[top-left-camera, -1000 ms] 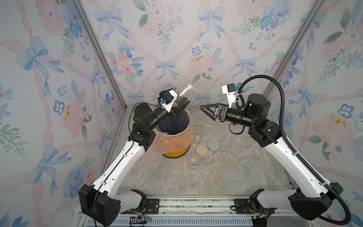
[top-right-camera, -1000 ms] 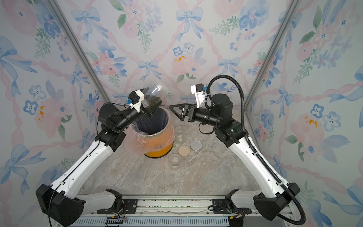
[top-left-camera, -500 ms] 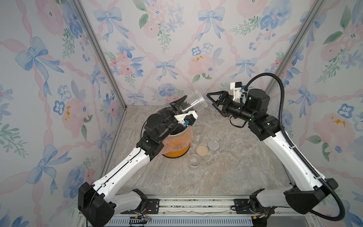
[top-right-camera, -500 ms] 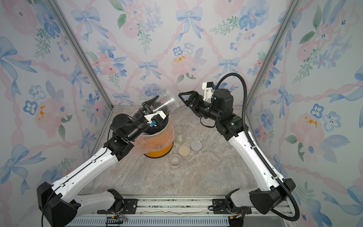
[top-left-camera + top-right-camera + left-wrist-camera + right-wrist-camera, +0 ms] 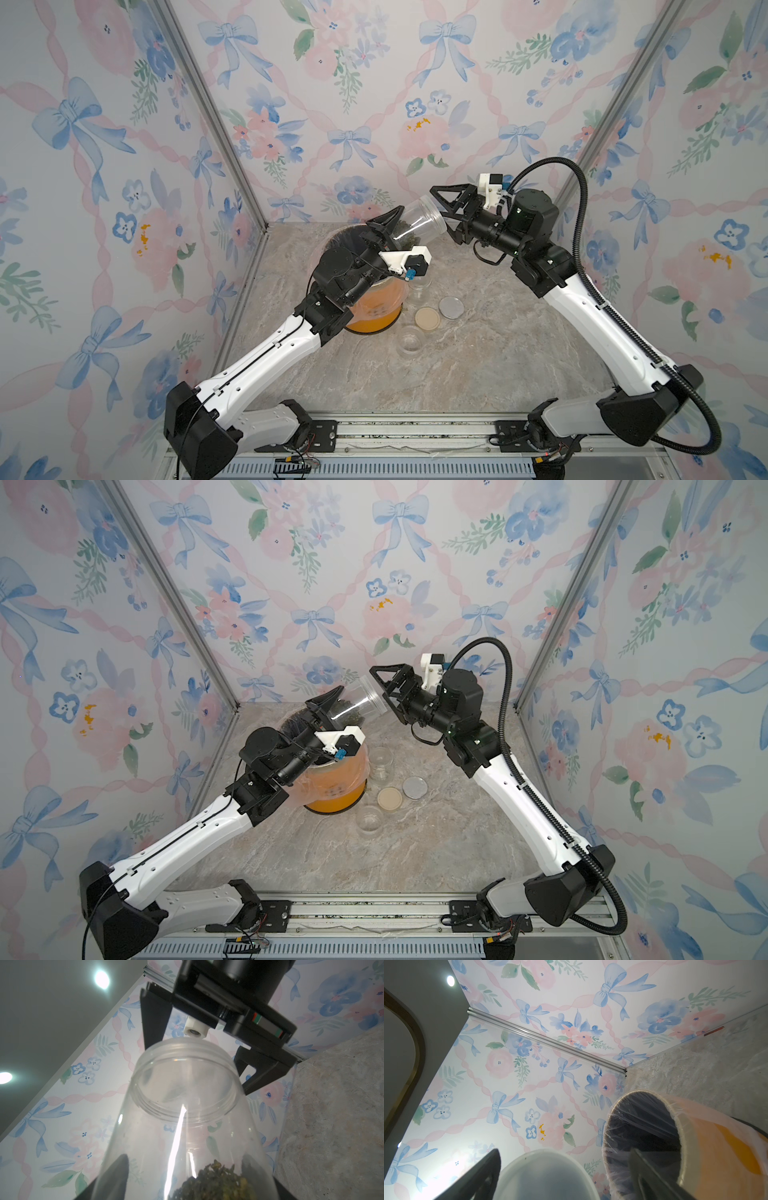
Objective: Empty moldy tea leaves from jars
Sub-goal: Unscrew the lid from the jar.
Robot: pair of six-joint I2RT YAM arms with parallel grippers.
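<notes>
My left gripper (image 5: 395, 232) (image 5: 332, 712) is shut on a clear jar (image 5: 415, 226) (image 5: 357, 706), held tilted above the orange bin (image 5: 374, 307). Dark tea leaves (image 5: 401, 237) (image 5: 216, 1182) lie in the jar's lower end, between the left fingers (image 5: 118, 1174). The jar's top end carries a translucent lid (image 5: 434, 216) (image 5: 546, 1174) and points at my right gripper (image 5: 441, 214) (image 5: 381, 692). That gripper is open, its fingers standing on either side of the lid, with a gap showing at one finger (image 5: 639, 1163).
Two lidless clear jars (image 5: 419, 286) (image 5: 409, 338) stand on the marble table beside the plastic-lined bin (image 5: 716, 1157). A beige lid (image 5: 428, 319) and a silver lid (image 5: 451, 307) lie flat next to them. Floral walls close in three sides.
My left arm has swung the jar round so its top points right. My right gripper has moved in until its open fingers straddle the lid.
</notes>
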